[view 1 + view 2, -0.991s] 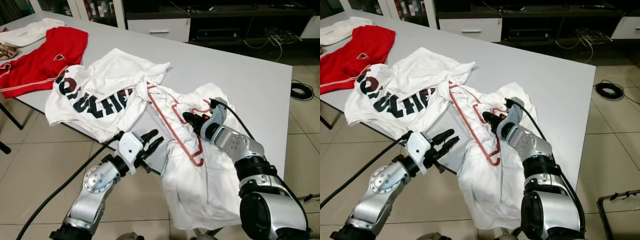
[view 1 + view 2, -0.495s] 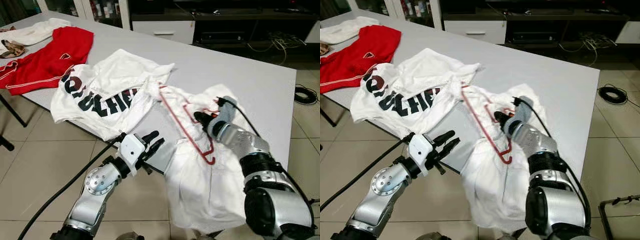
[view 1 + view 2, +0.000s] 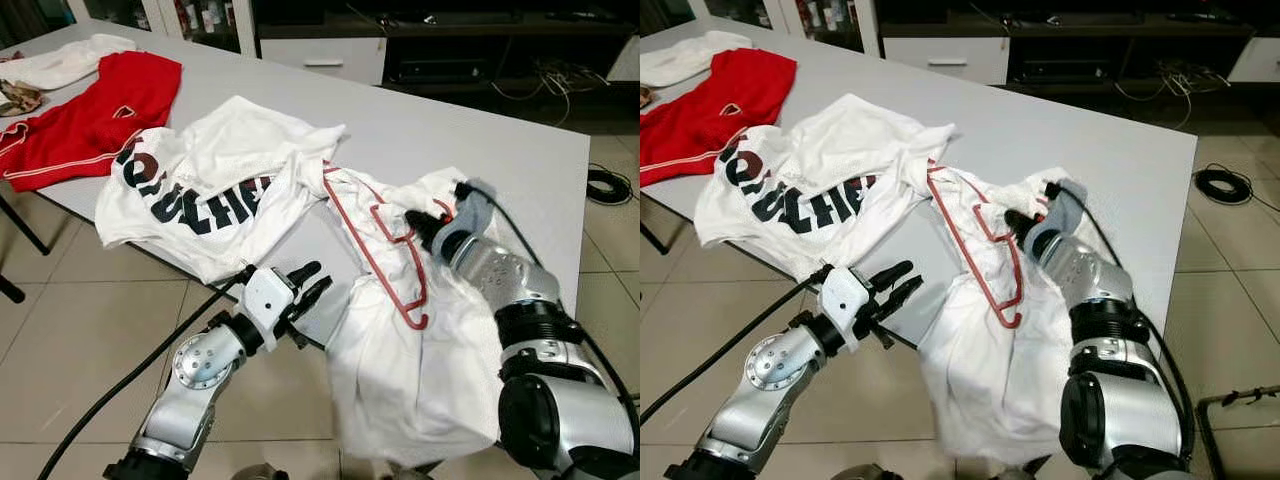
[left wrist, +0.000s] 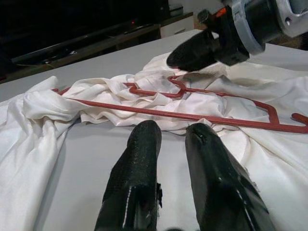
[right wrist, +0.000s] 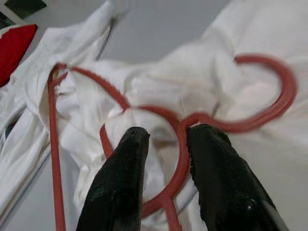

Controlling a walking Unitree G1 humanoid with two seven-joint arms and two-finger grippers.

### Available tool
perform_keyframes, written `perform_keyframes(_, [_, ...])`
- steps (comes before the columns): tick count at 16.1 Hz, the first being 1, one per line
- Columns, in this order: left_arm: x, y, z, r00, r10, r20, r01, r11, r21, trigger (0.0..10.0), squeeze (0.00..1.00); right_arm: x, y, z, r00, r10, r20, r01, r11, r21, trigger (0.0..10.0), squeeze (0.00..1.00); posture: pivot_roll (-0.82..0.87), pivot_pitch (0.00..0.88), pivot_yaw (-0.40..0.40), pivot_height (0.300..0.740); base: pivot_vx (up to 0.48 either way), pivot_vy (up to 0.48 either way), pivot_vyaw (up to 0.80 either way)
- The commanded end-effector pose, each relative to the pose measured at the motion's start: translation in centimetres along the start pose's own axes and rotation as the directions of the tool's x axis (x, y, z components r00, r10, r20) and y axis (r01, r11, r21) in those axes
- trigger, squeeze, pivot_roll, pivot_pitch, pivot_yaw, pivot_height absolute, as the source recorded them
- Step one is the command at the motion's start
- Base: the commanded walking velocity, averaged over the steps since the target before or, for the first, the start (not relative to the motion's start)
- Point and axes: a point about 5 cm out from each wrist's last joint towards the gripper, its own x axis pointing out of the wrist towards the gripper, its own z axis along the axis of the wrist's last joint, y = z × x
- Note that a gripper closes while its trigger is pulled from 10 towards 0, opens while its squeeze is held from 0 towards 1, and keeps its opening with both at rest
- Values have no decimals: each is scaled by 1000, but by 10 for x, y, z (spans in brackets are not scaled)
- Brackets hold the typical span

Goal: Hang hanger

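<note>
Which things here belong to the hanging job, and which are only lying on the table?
Belonging to the job:
red hanger
plain white shirt it is tangled in
right gripper, fingers open around the hanger's neck

Just lying about:
white shirt with black letters
red shirt
left gripper, hovering open at the table edge

Red hanger (image 3: 375, 245) smooth plastic; white shirt (image 3: 420, 350) soft cloth; table (image 3: 500, 160) matt grey.

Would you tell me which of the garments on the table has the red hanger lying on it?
The plain white shirt draped over the table's near edge, under the red hanger; the lettered white shirt and red shirt lie farther left.
</note>
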Motion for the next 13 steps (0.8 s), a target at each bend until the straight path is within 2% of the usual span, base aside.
perform_keyframes(1, [2, 2, 6, 1000, -7, 17, 6, 1000, 26, 10000, 0, -3, -3, 5, 1000, -8, 16, 8, 1000, -20, 10000, 0, -47, 0, 35, 736, 0, 0, 0])
perform_keyframes(3, [3, 1, 6, 1000, -7, 17, 6, 1000, 27, 10000, 0, -5, -6, 7, 1000, -21, 16, 22, 998, -56, 10000, 0, -47, 0, 35, 736, 0, 0, 0])
perform_keyframes(4, [3, 1, 6, 1000, -9, 17, 8, 1000, 29, 10000, 0, -5, -9, -1, 999, -32, -21, 30, 996, -79, 10000, 0, -47, 0, 32, 736, 0, 0, 0])
perform_keyframes(9, [4, 1, 6, 1000, -10, 19, 9, 999, 31, 10000, 0, -2, -5, -20, 996, -25, -87, 17, 995, -95, 10000, 0, -44, 0, 32, 736, 0, 0, 0])
perform_keyframes(11, [4, 1, 6, 1000, -11, 19, 10, 999, 32, 10000, 0, 1, 0, -28, 994, -22, -107, 12, 996, -93, 10000, 0, -40, 0, 34, 736, 0, 0, 0])
perform_keyframes(13, [4, 1, 6, 1000, -11, 18, 11, 999, 33, 10000, 0, 6, 13, -36, 989, 32, -146, -42, 997, -70, 10000, 0, -36, 0, 37, 736, 0, 0, 0])
